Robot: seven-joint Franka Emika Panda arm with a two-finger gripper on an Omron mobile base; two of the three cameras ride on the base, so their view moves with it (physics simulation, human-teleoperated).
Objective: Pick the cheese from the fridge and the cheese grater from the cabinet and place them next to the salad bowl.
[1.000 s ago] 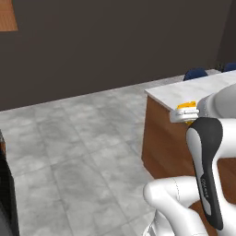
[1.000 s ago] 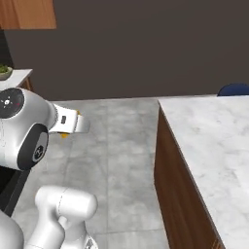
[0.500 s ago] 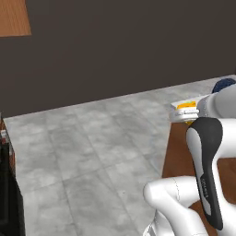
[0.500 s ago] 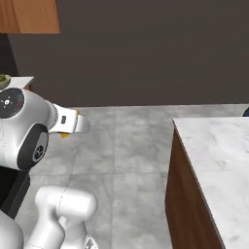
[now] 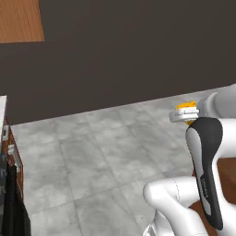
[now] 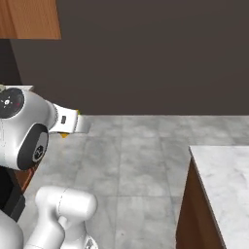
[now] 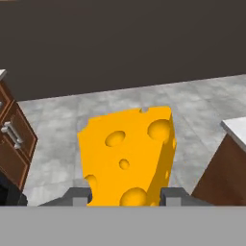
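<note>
The gripper [image 7: 126,198] holds the cheese [image 7: 127,158] (out of the fridge), undelivered; the grater is apparently yet to fetch.

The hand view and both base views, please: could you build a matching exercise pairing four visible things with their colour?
Things:
1. cheese
2. floor
3. wall cabinet
4. counter top

Colours:
A. brown wood
B. white marble
C. yellow-orange with holes
D. grey tiles

Pairs: 1-C, 2-D, 3-A, 4-B. The cheese sits clamped between the fingers.
</note>
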